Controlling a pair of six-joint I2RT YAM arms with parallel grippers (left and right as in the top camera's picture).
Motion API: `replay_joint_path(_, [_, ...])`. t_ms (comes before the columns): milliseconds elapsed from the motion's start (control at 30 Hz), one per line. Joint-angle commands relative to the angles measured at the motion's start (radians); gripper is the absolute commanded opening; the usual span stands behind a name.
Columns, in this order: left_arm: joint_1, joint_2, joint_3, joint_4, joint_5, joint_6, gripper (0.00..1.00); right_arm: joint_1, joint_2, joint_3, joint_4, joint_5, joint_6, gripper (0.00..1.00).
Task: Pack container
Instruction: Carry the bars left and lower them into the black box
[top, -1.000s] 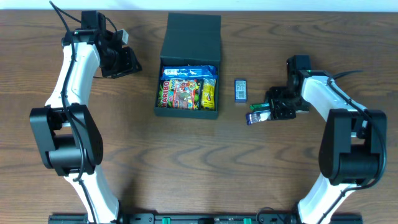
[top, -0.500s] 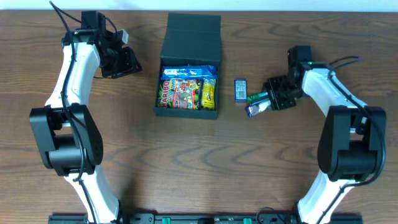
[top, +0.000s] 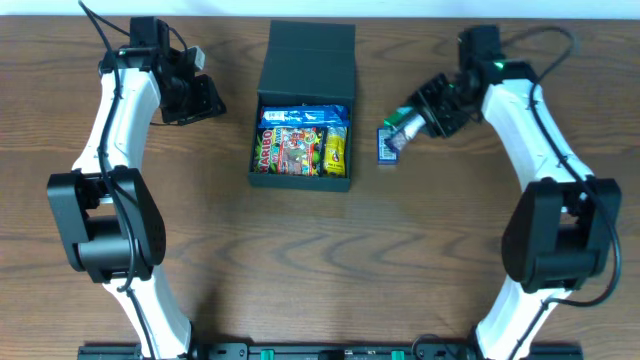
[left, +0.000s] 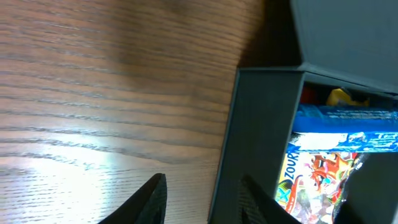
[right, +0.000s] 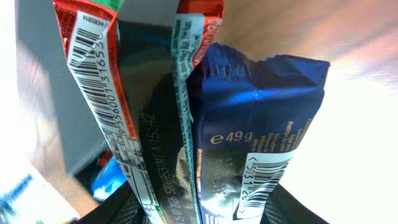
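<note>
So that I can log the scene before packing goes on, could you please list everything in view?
container: one, black, table centre, lid open
blue packet: one, blue, inside the container at its far end
colourful packet: one, red and multicoloured, inside the container
yellow packet: one, yellow, inside the container on its right side
small packet: one, blue, on the table right of the container
held bars: two, one blue, one red, green and black, in the right gripper
table: one, brown wood
left gripper: one, black, open and empty, left of the container
right gripper: one, black, shut on the held bars
</note>
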Motion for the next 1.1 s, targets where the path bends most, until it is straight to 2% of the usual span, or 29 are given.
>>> replay_joint_path(0, [0.016,0.012,0.023,-0.002,-0.023,0.020,0.38,0.087,0.002,0.058,0.003,-0.024,-0.077,0.25])
replay_joint_path(267, [0.060,0.012,0.023,-0.016,-0.027,0.021,0.38,0.272,0.002,0.068,0.008,0.077,-0.172,0.31])
replay_joint_path(400, [0.083,0.012,0.023,-0.026,-0.026,0.021,0.38,0.325,0.002,0.068,0.020,0.108,-0.148,0.29])
replay_joint_path(467, [0.092,0.012,0.023,-0.028,-0.026,0.021,0.38,0.343,0.002,0.068,0.033,0.121,-0.052,0.25])
replay_joint_path(567, [0.099,0.012,0.023,-0.027,-0.026,0.021,0.38,0.364,0.002,0.068,0.060,0.121,0.087,0.27])
replay_joint_path(733, [0.100,0.012,0.023,-0.027,-0.026,0.021,0.38,0.406,0.002,0.068,0.061,0.097,0.382,0.34])
replay_joint_path(933, [0.100,0.012,0.023,-0.027,-0.026,0.018,0.34,0.472,0.002,0.068,0.061,0.095,0.669,0.40])
replay_joint_path(1067, [0.100,0.012,0.023,-0.027,-0.026,0.018,0.34,0.505,0.002,0.067,0.060,0.150,0.824,0.34])
